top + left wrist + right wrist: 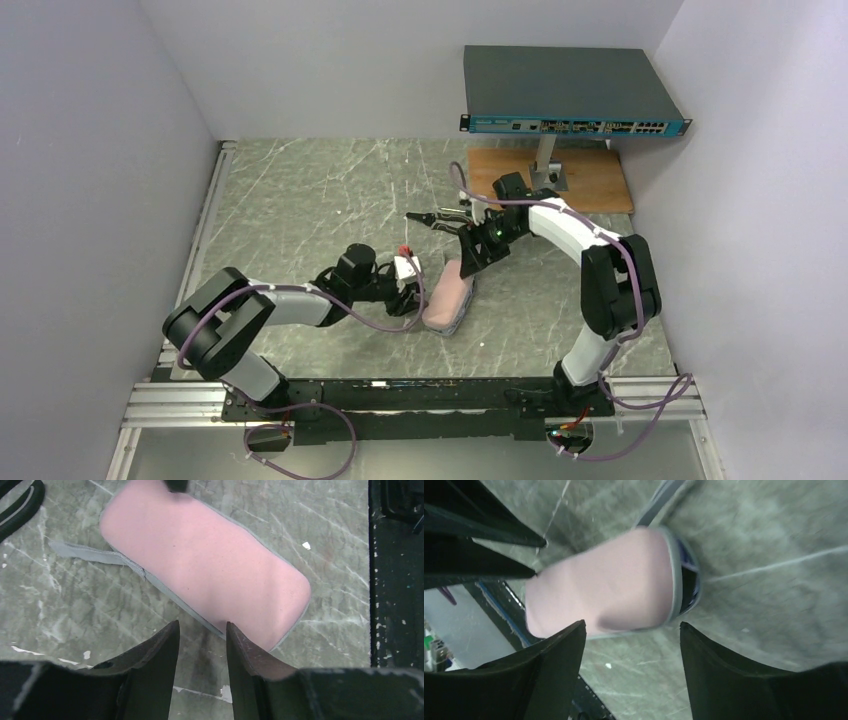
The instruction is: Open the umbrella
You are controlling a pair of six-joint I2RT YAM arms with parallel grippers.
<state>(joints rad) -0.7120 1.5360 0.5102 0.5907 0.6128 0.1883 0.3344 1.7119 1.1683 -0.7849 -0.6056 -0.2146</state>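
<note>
Pink pouch, lying mid-table [300,200], long axis 1–7 o'clock in the top view. Right gripper [633,625] spread wide, empty, over its 1 o'clock end. Left gripper [202,625] slightly parted, empty, just beside its 9 o'clock flank. Both arms about equally near.

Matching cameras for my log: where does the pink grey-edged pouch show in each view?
Top external: pink pouch in the middle of the veined green tabletop.
Left wrist: upper middle, just beyond the left gripper.
Right wrist: centre, dark open end at right, above the right gripper.
Shared landmark: that tabletop.
</note>
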